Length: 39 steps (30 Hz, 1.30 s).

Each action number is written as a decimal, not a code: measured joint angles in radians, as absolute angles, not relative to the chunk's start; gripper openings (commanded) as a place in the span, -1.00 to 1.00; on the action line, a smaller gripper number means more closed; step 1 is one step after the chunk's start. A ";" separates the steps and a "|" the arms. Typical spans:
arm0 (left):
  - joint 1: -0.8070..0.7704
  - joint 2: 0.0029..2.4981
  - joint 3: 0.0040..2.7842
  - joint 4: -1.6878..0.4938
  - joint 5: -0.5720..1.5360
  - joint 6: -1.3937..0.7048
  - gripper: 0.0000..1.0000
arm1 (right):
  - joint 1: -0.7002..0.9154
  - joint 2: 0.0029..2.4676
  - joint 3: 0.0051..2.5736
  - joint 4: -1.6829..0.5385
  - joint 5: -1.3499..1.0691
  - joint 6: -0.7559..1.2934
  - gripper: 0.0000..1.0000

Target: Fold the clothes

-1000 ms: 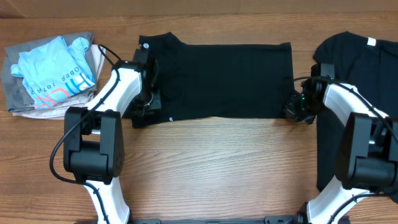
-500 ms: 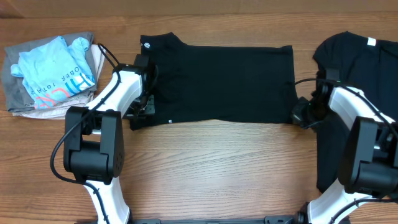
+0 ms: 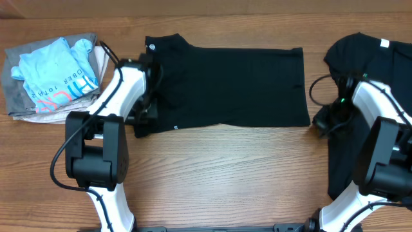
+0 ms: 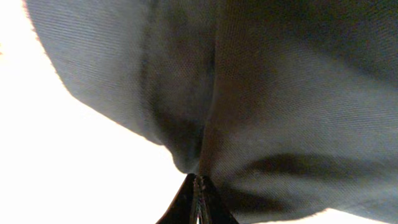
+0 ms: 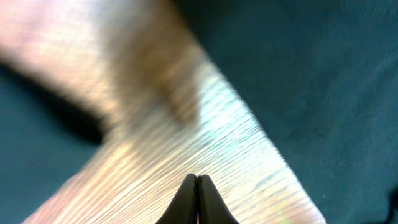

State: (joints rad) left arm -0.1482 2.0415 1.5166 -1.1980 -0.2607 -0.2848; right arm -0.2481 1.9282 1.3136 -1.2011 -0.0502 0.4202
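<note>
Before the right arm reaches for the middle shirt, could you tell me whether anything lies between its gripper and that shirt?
Nothing visible does. The right gripper, shut, hangs over a bare strip of table, with the middle T-shirt just to its left; the other T-shirt lies to its right.

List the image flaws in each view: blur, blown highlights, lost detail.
Overhead: sharp except for the motion-blurred grippers, and evenly lit, though the black shirt swallows nearly all fold detail. Left wrist: the background is blown out to white, and the close fabric looks soft. Right wrist: the table is smeared and streaky with a bright sheen, while the right gripper is crisp.
</note>
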 measured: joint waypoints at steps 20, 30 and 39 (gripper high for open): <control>-0.149 2.016 1.548 -1.078 0.125 -0.286 -0.92 | -0.098 1.924 1.404 -1.093 -0.235 0.295 -0.92; -0.156 2.016 1.425 -0.908 0.189 -0.308 -0.91 | -0.097 1.924 1.404 -1.091 -0.236 0.293 -0.91; -0.171 2.016 1.379 -0.772 0.197 -0.343 -0.92 | -0.097 1.924 1.404 -1.092 -0.237 0.291 -0.90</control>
State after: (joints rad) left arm -0.1707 2.0159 1.3788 -0.7723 0.1970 -0.3428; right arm -0.0975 1.9236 1.4040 -1.0916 -0.2371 0.2913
